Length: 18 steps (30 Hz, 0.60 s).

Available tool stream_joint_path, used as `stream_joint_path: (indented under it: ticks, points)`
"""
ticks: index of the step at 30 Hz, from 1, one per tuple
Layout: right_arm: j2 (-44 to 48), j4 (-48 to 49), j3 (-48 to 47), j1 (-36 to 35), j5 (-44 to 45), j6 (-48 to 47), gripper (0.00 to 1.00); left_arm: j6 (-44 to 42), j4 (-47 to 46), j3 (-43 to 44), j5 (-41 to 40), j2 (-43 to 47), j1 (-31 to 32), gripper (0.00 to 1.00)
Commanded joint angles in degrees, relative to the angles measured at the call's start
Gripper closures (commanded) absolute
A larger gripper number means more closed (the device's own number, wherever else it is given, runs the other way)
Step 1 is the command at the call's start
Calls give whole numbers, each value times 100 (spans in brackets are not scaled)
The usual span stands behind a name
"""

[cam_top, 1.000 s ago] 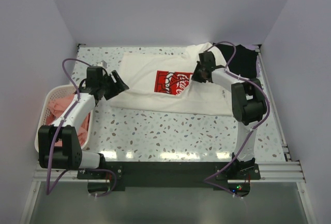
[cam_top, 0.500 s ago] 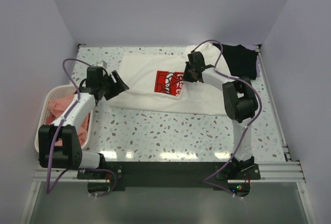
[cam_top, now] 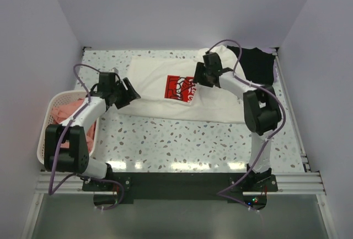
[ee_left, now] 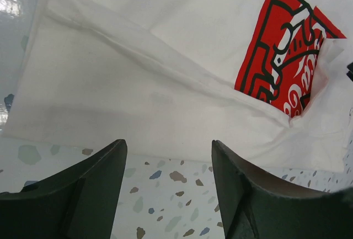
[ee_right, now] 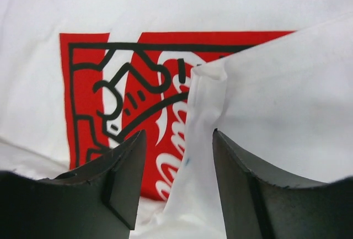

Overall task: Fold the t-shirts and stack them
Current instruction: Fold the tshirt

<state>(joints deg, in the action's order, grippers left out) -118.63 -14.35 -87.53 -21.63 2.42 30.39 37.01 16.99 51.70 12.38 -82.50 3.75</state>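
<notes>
On the counter, the white t-shirt now lies with its right side drawn over the edge of its print by the right claw, closing again like the left claw, so that fold looks unfinished.

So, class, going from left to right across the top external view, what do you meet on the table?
basket → left tool → white t-shirt → right tool → black t-shirt
</notes>
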Motion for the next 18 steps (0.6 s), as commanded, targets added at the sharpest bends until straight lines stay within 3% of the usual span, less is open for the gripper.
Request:
stream_joint_path:
  ticks: [1, 2, 3, 6, 10, 13, 18]
  points:
    - [998, 221, 454, 1, -108, 133, 46, 332, -144, 305, -236, -222, 266, 33]
    - [1200, 300, 734, -34, -231, 168, 49, 455, -152, 331, -288, -310, 302, 36]
    - [1315, 292, 876, -52, -224, 177, 61, 508, -170, 375, -298, -354, 345, 39]
    - [1702, 572, 1596, -113, -460, 248, 74, 701, -266, 393, -412, -530, 521, 53]
    - [1957, 801, 2273, -333, -531, 195, 79, 929, -354, 385, -473, -776, 574, 74]
    - [1923, 820, 2380, -552, -567, 169, 82, 1053, -504, 306, -491, -934, 592, 82]
    - [1756, 890, 2424, -869, -567, 178, 83, 1124, -680, 200, -614, -1101, 601, 85]
